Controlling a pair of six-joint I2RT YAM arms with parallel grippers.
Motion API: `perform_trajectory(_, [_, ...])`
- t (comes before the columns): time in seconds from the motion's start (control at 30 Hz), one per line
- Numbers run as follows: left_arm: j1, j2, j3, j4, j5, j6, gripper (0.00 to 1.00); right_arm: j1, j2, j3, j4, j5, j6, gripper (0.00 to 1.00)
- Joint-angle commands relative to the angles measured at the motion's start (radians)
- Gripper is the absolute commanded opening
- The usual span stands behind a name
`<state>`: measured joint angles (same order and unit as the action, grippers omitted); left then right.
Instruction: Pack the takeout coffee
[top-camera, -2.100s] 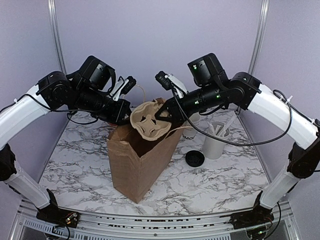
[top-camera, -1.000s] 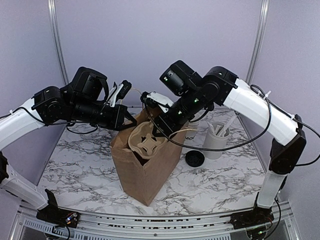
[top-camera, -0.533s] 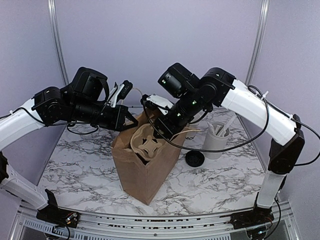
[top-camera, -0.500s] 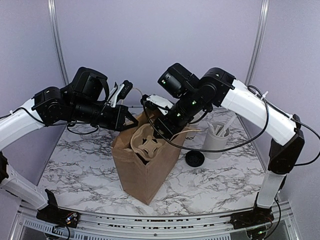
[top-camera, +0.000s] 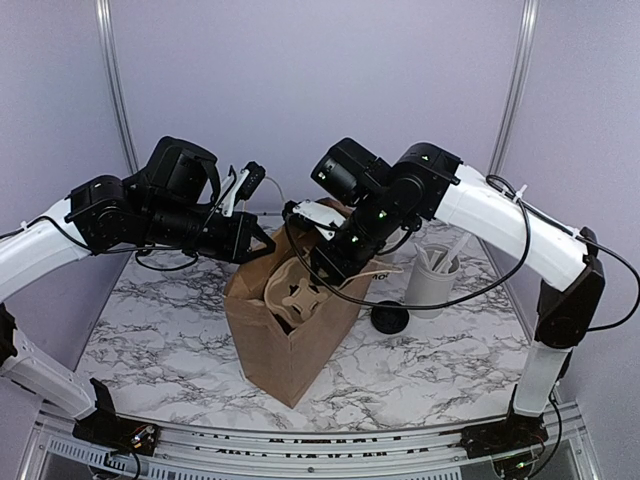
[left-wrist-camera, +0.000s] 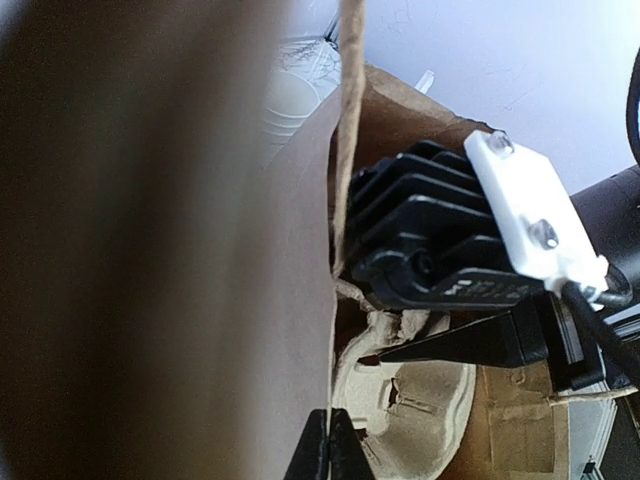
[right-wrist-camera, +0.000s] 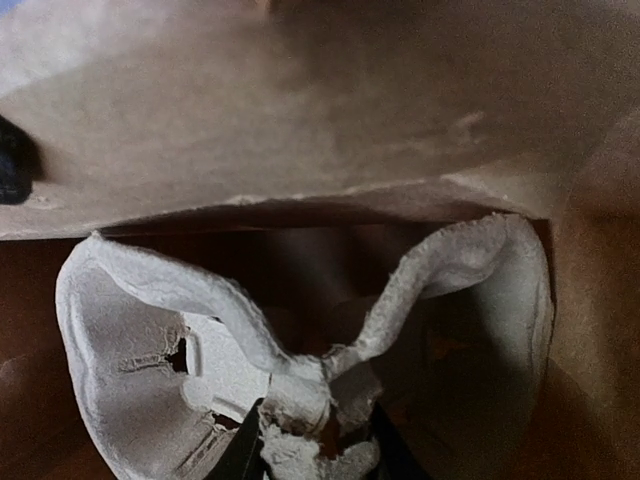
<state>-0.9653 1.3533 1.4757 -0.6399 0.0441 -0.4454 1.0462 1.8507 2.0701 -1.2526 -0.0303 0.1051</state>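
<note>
A brown paper bag (top-camera: 285, 335) stands open mid-table. My left gripper (top-camera: 262, 243) is shut on the bag's left rim; in the left wrist view its fingertips (left-wrist-camera: 329, 455) pinch the paper edge. My right gripper (top-camera: 325, 268) is part open around the middle ridge of a pulp cup carrier (top-camera: 298, 292) and holds it tilted in the bag's mouth. The carrier also shows in the right wrist view (right-wrist-camera: 150, 340), gripped at the gripper (right-wrist-camera: 315, 450). The round black lid (top-camera: 390, 318) lies on the table right of the bag. The single coffee cup is hidden behind my right arm.
A taller white cylinder of white utensils (top-camera: 432, 275) stands right of the lid. A stack of white cups (left-wrist-camera: 290, 100) shows behind the bag in the left wrist view. The bag's paper handle (top-camera: 385, 268) hangs out to the right. Walls close the back and sides.
My right gripper has lowered and pushed the carrier from above the bag into its mouth. The bag has shifted slightly. My left gripper keeps its hold on the rim.
</note>
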Motion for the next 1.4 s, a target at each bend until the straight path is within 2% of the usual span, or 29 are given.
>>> perform_trajectory(0.0, [-0.008, 0.0, -0.002, 0.01, -0.022, 0.009, 0.0, 0.009, -0.004, -0.008, -0.007, 0.021, 0.012, 0.27])
perform_trajectory(0.6, [-0.01, 0.012, 0.001, 0.013, -0.013, 0.014, 0.0, 0.018, 0.017, -0.003, -0.009, 0.022, 0.008, 0.32])
perform_trajectory(1.03, [-0.012, 0.01, 0.003, 0.014, -0.013, 0.015, 0.0, 0.021, 0.015, 0.026, -0.012, 0.035, 0.009, 0.54])
perform_trajectory(1.37, [-0.015, 0.013, 0.006, 0.013, -0.012, 0.014, 0.0, 0.023, 0.006, 0.052, 0.003, 0.036, 0.006, 0.63])
